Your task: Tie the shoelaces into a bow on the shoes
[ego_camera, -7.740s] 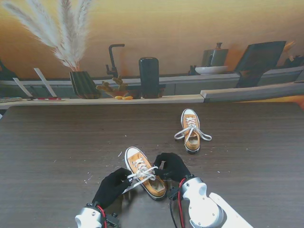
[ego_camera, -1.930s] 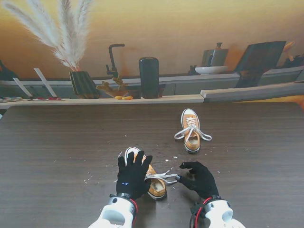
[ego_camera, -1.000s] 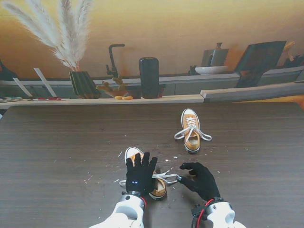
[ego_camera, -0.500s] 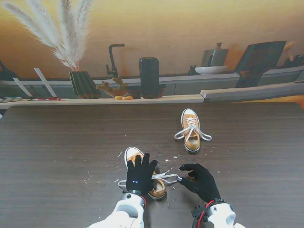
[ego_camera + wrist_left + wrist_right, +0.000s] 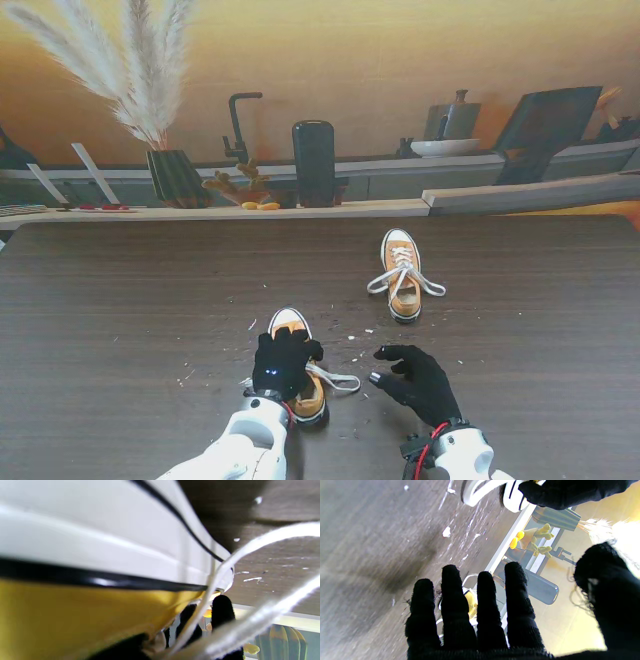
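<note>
A white lace loop sticks out from the near yellow sneaker (image 5: 302, 385), which sits close to me at the table's (image 5: 120, 300) near edge. The left hand (image 5: 279, 364) clamps over this shoe; the right hand (image 5: 412, 378) hovers beside it, spread and empty. Slack lace could slip away before a loop forms.

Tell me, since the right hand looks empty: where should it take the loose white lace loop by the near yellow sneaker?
Probably at the outer bend of the white lace loop, coming from the right: it lies flat on the table towards the open right hand, clear of the left hand covering the yellow sneaker.
</note>
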